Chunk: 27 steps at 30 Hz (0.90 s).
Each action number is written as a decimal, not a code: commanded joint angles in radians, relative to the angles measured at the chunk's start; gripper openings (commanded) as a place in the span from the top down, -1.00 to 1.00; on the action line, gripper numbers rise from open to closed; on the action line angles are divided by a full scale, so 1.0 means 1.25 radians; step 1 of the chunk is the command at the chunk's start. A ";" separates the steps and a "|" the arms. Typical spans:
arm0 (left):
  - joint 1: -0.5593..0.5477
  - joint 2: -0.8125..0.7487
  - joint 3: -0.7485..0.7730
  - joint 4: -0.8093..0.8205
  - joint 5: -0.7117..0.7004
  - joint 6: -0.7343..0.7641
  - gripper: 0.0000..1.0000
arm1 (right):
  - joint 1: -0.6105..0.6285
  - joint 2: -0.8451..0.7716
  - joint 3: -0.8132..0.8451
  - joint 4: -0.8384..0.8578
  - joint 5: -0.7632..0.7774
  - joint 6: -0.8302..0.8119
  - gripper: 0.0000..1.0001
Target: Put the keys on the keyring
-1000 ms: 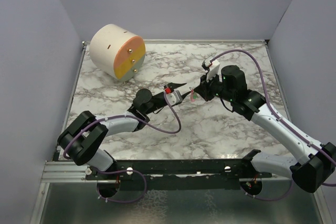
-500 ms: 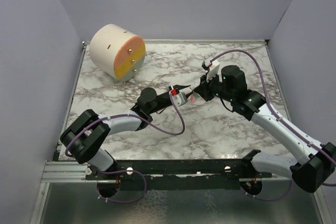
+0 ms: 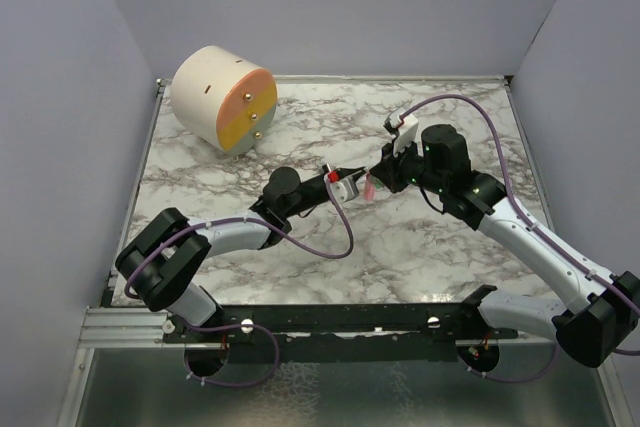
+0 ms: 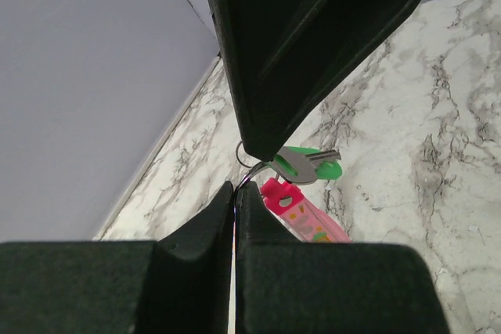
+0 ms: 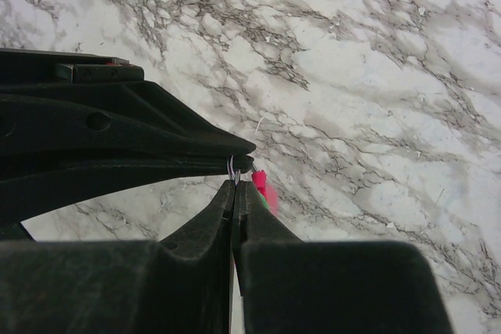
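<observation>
Both grippers meet above the middle of the marble table [image 3: 300, 247]. My left gripper [image 3: 347, 183] is shut on a thin wire keyring [image 4: 241, 163], pinching it at the fingertips [image 4: 235, 193]. My right gripper [image 3: 376, 177] is shut on the same keyring [image 5: 232, 167], tip to tip with the left fingers [image 5: 156, 146]. A green-headed key [image 4: 317, 167] and a slim pink-red key [image 4: 304, 215] tag hang right at the ring, just beyond the jaws. Whether each is threaded on the ring I cannot tell. The pink tag also shows in the right wrist view [image 5: 261, 186] and the top view [image 3: 368, 190].
A big cream-and-orange cylinder [image 3: 222, 97] lies on its side at the table's back left corner. Purple-grey walls close the table on the left, back and right. Purple cables loop from both arms.
My left gripper has moved a little to the right, closing the gap to the right gripper. The right arm and the hanging key and tag have stayed nearly still.
</observation>
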<state>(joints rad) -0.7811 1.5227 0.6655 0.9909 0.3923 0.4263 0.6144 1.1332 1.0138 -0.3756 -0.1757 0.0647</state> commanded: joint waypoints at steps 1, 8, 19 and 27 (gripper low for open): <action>-0.006 -0.005 0.017 -0.007 -0.009 0.006 1.00 | 0.003 -0.006 0.019 0.000 -0.001 -0.004 0.98; -0.006 -0.029 0.005 -0.001 -0.040 -0.020 1.00 | 0.003 -0.008 0.016 -0.002 0.026 0.003 0.98; -0.005 -0.075 -0.021 0.046 -0.059 -0.068 1.00 | 0.003 -0.008 0.012 -0.004 0.054 0.014 0.98; -0.005 -0.083 -0.041 0.084 -0.049 -0.097 1.00 | 0.003 -0.013 0.012 -0.001 0.057 0.016 0.98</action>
<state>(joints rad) -0.7856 1.4551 0.6289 1.0054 0.3393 0.3389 0.6144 1.1332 1.0138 -0.3740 -0.1314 0.0753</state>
